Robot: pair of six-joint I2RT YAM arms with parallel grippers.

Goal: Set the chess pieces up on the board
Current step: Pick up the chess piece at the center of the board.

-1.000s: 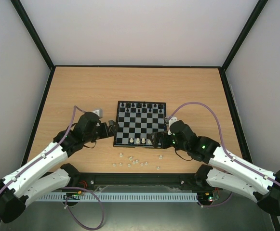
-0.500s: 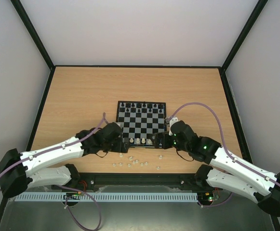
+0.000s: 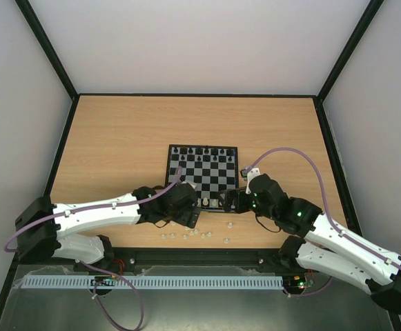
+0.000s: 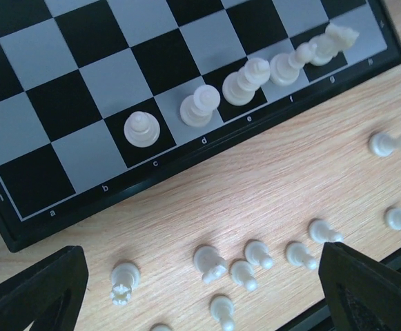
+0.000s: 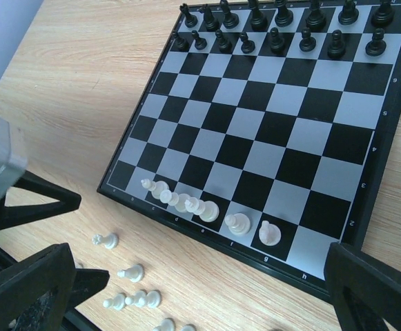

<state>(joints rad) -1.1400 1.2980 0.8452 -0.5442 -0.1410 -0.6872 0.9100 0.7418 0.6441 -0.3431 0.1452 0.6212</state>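
Both jaws wide, left arm (image 3: 103,209), right arm (image 3: 338,238) angled inward toward the board (image 3: 203,172)

**Tabletop** (image 3: 117,131): light wood-grain laminate, matt, bordered by a thin black edge strip (image 3: 61,155). It spreads ahead of and to either side of the left claw (image 3: 194,219) and the right claw (image 3: 223,201).

**Back wall** (image 3: 200,41): plain white panel, far ahead of both claws.

**Left wall** (image 3: 14,138): plain white panel, well out from the left claw.

**Right wall** (image 3: 386,138): plain white panel, well out from the right claw.

**Corner posts** (image 3: 48,48): two black bars, rising from the far tabletop corners.

**Rail** (image 3: 200,256): black, running along the tabletop edge behind both claws.

**Slotted duct** (image 3: 200,283): white, just behind the rail.

**Grey surface** (image 3: 207,314): dull, behind the duct.

**Light**: even and diffuse, with soft, faint shadows on the wood.
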